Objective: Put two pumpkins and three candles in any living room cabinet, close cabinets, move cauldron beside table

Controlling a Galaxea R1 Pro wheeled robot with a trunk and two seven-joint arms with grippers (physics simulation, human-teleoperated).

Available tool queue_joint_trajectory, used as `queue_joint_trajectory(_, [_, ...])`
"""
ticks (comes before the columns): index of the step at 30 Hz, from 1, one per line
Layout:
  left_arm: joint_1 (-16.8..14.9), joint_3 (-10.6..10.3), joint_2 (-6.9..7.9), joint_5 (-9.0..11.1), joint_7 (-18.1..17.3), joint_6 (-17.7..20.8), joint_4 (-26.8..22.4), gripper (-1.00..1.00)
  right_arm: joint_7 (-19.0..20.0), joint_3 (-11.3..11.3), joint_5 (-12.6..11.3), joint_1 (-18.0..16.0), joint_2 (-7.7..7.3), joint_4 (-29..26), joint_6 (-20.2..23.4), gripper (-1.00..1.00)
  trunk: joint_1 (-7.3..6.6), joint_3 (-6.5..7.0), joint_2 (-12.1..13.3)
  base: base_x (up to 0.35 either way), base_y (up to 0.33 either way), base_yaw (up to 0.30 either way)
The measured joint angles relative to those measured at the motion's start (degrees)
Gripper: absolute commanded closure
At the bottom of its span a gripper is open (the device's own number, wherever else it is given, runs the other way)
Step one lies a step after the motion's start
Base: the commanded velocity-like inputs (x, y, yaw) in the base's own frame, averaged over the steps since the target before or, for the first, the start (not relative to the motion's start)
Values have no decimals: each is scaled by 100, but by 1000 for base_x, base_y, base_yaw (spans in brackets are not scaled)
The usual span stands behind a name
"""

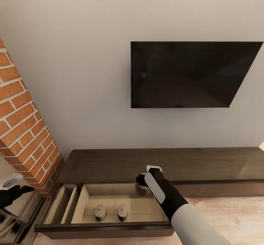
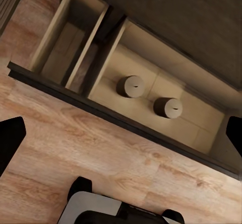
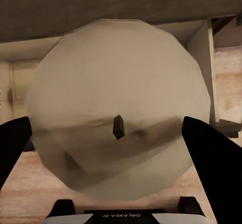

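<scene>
Below, the cabinet (image 1: 154, 162) meets wood floor (image 1: 227, 212) under a television (image 1: 190, 74).

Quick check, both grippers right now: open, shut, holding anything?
Left gripper: open, holding nothing, to the left of the open cabinet drawer.
Right gripper: shut on a candle, over the drawer.

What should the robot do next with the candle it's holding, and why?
Probably lower the right claw a little into the open drawer and then let go. The candle sits between its fingers, above the pale drawer floor, and two other candles already stand there with free space beside them.
</scene>
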Motion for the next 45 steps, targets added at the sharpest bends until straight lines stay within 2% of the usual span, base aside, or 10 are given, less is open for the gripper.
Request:
queue_joint_trajectory(17, [0,4,-3,1,0,0,-83,-100,34,0,-3,0,0,0,-3,100,1,0,0,166,1,0])
queue_joint_trajectory(26, [-1,9,20,78,-12,114,-902,-100,39,0,0,0,0,4,-9,100,2,1,0,8,0,0])
queue_joint_trajectory(29, [0,108,34,93,-14,140,-981,-100,40,0,0,4,0,4,-110,100,68,-53,-118,0,0,0])
queue_joint_trajectory(33, [20,482,48,215,-16,171,-1204,-100,135,17,-19,26,0,32,-374,100,156,-125,-279,0,0,0])
queue_joint_trajectory(35, [27,524,48,239,-16,173,-1257,-100,258,55,-18,30,0,41,-404,100,200,-161,-360,0,0,0])
queue_joint_trajectory(40, [35,563,49,272,-76,173,-1330,-100,514,419,-4,31,0,64,-433,100,310,-252,-561,0,0,0])
queue_joint_trajectory(45, [36,567,50,308,-352,173,-1338,-100,537,527,2,23,0,23,-424,100,420,-342,-762,0,0,0])
